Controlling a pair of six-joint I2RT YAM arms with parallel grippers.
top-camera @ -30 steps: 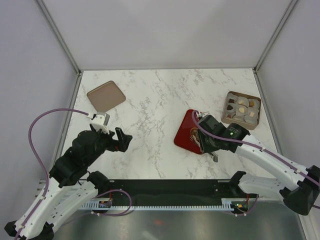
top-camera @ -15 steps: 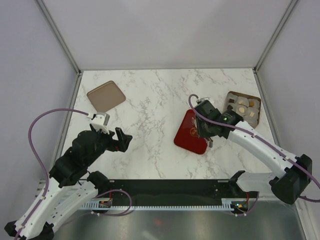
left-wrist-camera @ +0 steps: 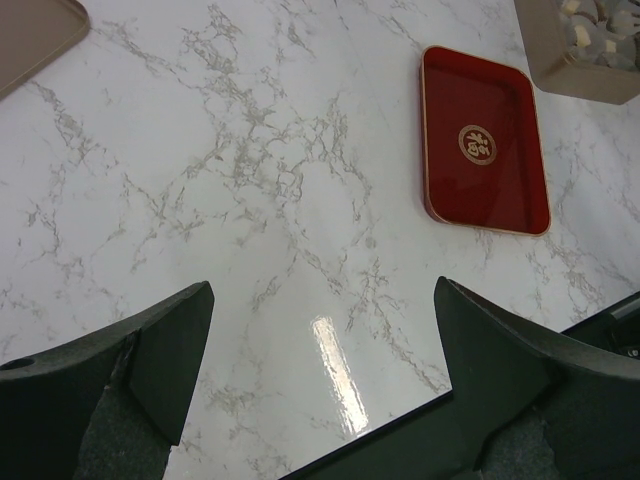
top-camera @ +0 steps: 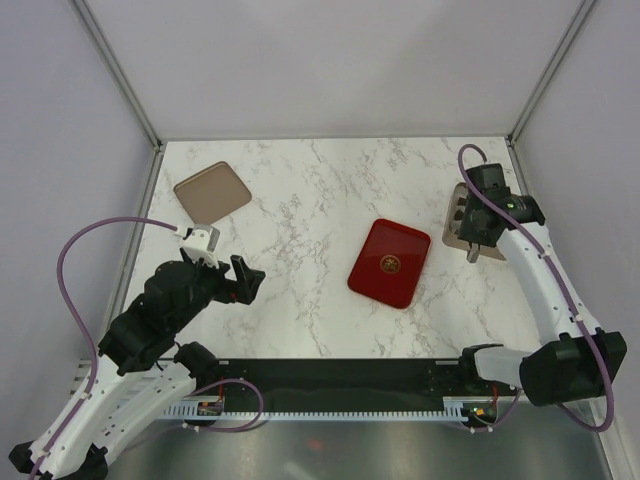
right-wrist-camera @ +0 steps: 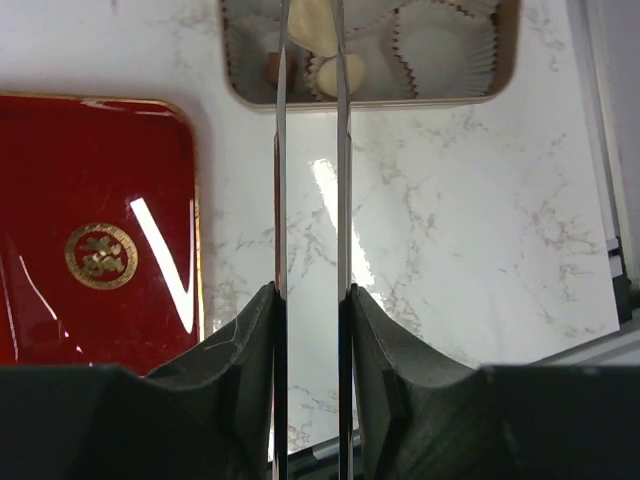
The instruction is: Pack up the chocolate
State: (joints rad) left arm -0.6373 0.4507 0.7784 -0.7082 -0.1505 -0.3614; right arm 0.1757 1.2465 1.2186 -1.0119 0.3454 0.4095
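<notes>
Gone from red tray (top-camera: pixel 389 263) to far-right box (right-wrist-camera: pixel 420 101); right gripper (right-wrist-camera: pixel 310 12) jaws narrow, seemingly pinching cream chocolate (right-wrist-camera: pixel 312 30). Placing step; next calls for lowering into free paper cup (right-wrist-camera: pixel 445 45), releasing.

Overhead view looks down; both wrist views share the red tray (left-wrist-camera: pixel 485 140)

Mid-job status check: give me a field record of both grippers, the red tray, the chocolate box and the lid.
left gripper: jaws wide open, empty, above the bare table
right gripper: over the box, jaws nearly together
held item: a cream chocolate shows between the tips; grip cannot be confirmed
box: far right, open, white paper cups inside
red tray: centre-right, lying flat, empty
tan lid: far left, well apart from the box
</notes>
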